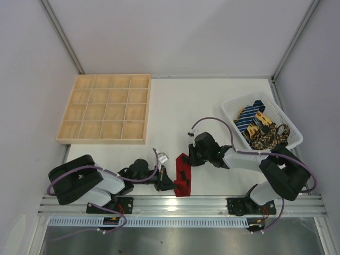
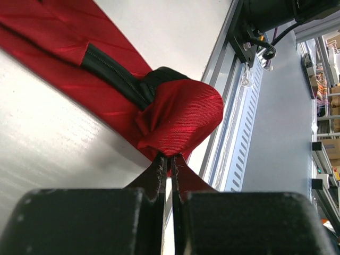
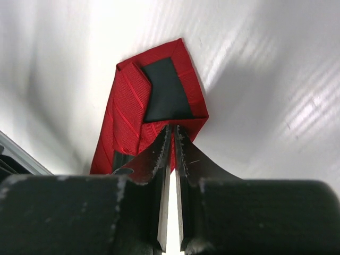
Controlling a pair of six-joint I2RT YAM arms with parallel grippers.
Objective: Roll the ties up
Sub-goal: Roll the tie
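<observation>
On the white table (image 1: 175, 106), both the left hand (image 2: 169, 159) and right hand (image 3: 172, 130) pinch the red tie (image 1: 183, 174)

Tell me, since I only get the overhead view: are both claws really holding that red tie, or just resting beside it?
Observer: The left wrist view shows the left gripper pinched shut on a bunched, rounded end of the red tie.
Operator: And the other claw?
Observer: The right wrist view shows the right gripper closed on a flat, folded end, with red fabric caught in its grip.
Operator: What are the dark patches on it?
Observer: A black lining, exposed where the fabric is folded back.
</observation>
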